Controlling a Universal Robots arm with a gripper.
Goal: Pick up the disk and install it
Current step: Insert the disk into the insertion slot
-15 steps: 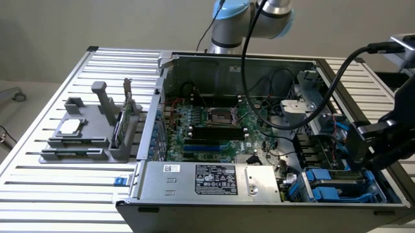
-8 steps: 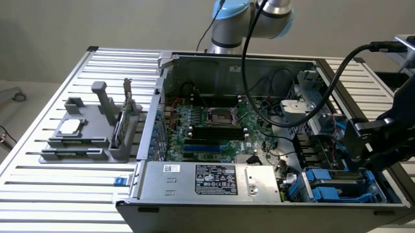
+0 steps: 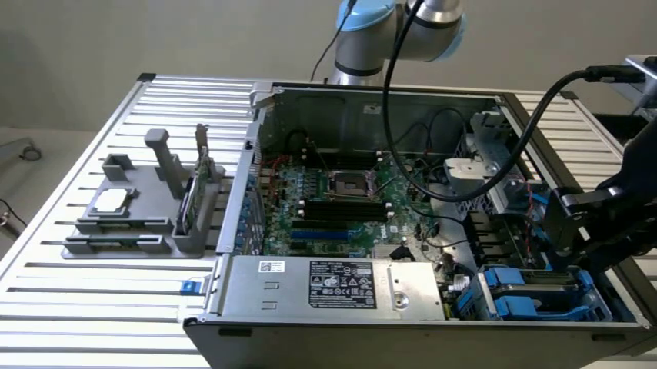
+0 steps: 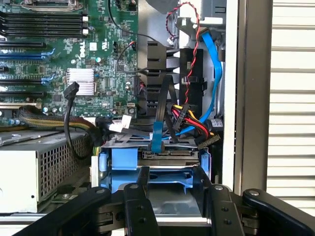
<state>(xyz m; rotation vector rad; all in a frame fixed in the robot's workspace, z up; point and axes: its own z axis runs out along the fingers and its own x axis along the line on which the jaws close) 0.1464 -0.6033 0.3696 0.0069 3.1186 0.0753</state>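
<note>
Jaws spread wide: my gripper (image 4: 171, 173) hangs over the near corner of the case (image 3: 370, 91) at the exterior view's right, both fingers above the drive bay. From that view's left: grey holder (image 3: 134, 231) with an upright green card (image 3: 203, 173), motherboard (image 3: 339, 200), power supply (image 3: 328, 284), then the disk in its blue carrier, standing on edge in the drive bay.
</note>
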